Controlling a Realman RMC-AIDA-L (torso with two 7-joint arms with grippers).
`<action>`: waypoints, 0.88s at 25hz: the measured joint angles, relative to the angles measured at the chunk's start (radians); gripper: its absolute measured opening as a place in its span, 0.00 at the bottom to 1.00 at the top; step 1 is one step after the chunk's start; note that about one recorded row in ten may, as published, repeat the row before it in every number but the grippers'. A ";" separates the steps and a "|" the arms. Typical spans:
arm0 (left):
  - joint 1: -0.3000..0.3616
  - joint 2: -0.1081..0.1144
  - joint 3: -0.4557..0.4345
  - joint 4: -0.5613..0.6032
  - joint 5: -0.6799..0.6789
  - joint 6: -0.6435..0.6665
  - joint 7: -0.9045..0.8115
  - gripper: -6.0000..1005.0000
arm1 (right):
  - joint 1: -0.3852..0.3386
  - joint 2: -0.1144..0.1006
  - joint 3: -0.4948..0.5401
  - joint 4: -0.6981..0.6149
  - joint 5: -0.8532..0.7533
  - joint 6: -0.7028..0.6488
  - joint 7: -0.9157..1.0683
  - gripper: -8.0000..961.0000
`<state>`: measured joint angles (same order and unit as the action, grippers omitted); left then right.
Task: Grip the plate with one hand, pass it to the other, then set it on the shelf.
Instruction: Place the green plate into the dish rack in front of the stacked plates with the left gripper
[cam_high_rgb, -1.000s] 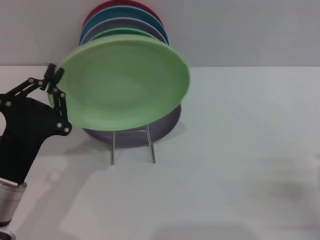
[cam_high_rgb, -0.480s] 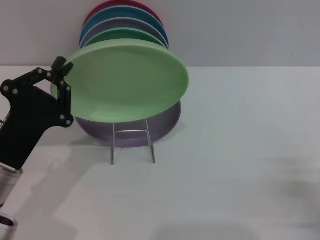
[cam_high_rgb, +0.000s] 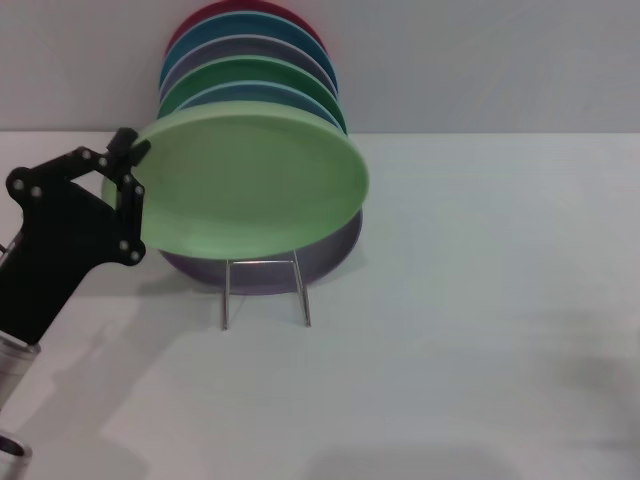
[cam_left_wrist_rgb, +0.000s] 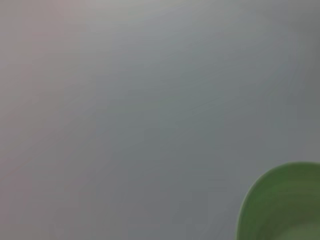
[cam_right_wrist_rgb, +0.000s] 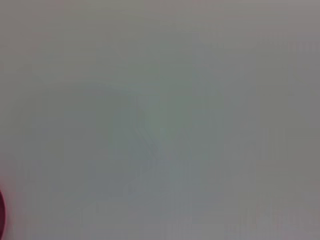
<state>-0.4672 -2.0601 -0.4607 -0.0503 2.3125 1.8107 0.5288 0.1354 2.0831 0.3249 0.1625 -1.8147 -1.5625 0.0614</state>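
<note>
The light mint-green plate (cam_high_rgb: 245, 180) is held off the table, tilted so its hollow face shows to the head camera, with its left rim pinched in the left claw (cam_high_rgb: 128, 158), whose black fingers are closed onto that edge. Its lower rim hangs just in front of the lavender plate (cam_high_rgb: 330, 250) and above the 2 silver front legs of the wire plate rack (cam_high_rgb: 265, 290); whether it touches the rack cannot be told. Behind its upper rim, a row of upright plates stands in the rack: a blue plate (cam_high_rgb: 290, 97), an emerald-green plate (cam_high_rgb: 250, 72), then grey-lavender, teal and red ones toward the wall. In the left wrist view only a curved piece of the mint rim (cam_left_wrist_rgb: 285, 205) shows. The white table (cam_high_rgb: 480, 300) lies open to the right of the rack and in front of it. The right claw is not seen.
</note>
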 joint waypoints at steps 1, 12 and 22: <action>0.001 0.000 0.000 0.000 0.008 -0.002 0.000 0.08 | 0.002 0.000 0.002 0.000 0.000 0.003 0.000 0.35; -0.007 -0.006 0.001 -0.007 0.052 -0.099 0.008 0.08 | 0.015 -0.002 0.003 0.000 0.000 0.008 -0.002 0.35; -0.010 -0.009 0.023 -0.014 0.055 -0.167 0.035 0.09 | 0.020 -0.002 0.003 0.000 0.000 0.007 -0.002 0.35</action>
<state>-0.4775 -2.0693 -0.4374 -0.0647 2.3673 1.6434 0.5638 0.1549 2.0815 0.3284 0.1626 -1.8148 -1.5551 0.0597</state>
